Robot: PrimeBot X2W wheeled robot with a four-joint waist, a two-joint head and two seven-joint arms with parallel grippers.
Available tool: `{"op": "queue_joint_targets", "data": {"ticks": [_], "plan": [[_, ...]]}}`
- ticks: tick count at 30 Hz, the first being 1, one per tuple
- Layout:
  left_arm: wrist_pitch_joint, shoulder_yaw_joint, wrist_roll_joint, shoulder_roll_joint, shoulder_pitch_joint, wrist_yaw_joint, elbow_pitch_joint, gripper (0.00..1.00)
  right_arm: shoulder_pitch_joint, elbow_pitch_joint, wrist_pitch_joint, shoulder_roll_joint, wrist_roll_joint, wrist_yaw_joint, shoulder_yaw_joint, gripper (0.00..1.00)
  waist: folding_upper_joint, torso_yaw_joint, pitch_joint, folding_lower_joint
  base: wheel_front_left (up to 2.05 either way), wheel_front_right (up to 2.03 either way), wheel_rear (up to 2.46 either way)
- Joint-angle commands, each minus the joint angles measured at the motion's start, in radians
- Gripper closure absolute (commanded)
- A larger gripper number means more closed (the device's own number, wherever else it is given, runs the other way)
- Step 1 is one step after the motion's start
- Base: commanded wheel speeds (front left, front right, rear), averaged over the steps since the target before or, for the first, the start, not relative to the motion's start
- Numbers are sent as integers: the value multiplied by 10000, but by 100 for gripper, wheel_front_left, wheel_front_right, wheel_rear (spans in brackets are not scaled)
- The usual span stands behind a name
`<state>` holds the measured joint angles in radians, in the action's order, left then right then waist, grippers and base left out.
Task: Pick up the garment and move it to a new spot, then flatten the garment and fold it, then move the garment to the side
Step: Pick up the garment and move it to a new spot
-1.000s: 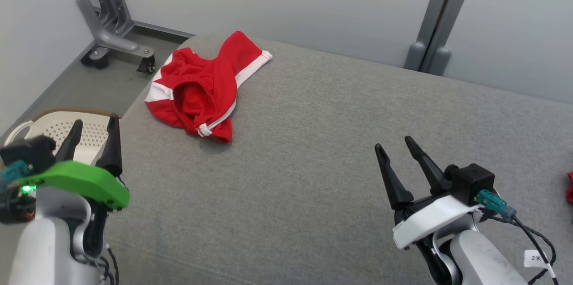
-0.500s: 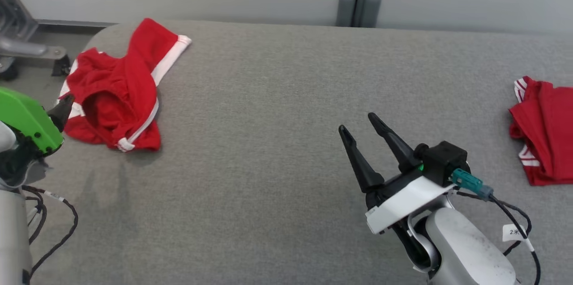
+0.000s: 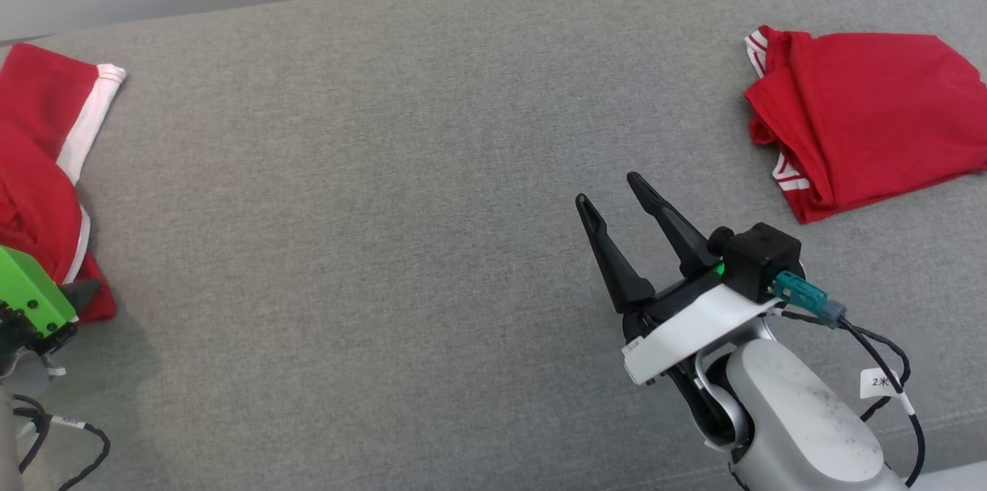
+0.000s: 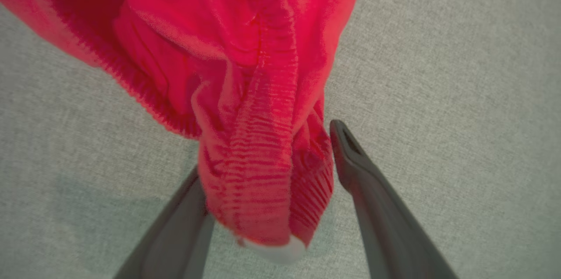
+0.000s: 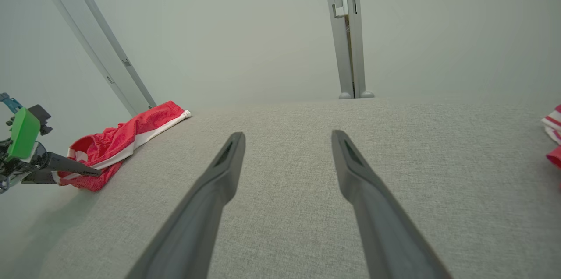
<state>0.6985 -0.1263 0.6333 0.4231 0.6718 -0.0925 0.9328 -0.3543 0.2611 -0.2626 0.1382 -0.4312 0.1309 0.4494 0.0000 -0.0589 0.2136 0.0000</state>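
Since the earlier frame the head camera has swung right, and the left tool [image 3: 81, 294] has reached the crumpled garment [image 3: 35, 190] at the desk's [image 3: 385, 167] left edge. Left wrist: its spread jaws straddle the elastic waistband [image 4: 263, 152], not yet clamped. Right wrist: the right tool [image 5: 288, 135] hangs open, empty. Pickup, flattening and folding seem still ahead.

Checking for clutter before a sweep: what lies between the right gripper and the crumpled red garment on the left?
Bare grey upholstery between the right gripper and the crumpled garment, as the head view shows.
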Motion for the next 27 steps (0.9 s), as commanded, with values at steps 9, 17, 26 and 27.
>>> {"op": "queue_joint_targets", "data": {"ticks": [9,17,26,27], "plan": [[-904,622,-580,408,476,-186,-32,100,253,215,-24,-123,-80,-5,5,0,0,-149,-312,0,0,0,0],[-521,3014,-1016,679,1152,-391,-1850,100,833,437,-24,-271,-204,-5,-55,0,0,80,-1711,0,0,0,0],[578,5219,540,729,2223,-390,-5512,100,1439,469,-24,-263,-107,-5,-563,0,0,-135,-2427,0,0,0,0],[561,5206,803,600,2317,-390,-5786,100,1474,468,-24,-249,-86,-5,-625,0,0,-169,-2437,0,0,0,0]]}}
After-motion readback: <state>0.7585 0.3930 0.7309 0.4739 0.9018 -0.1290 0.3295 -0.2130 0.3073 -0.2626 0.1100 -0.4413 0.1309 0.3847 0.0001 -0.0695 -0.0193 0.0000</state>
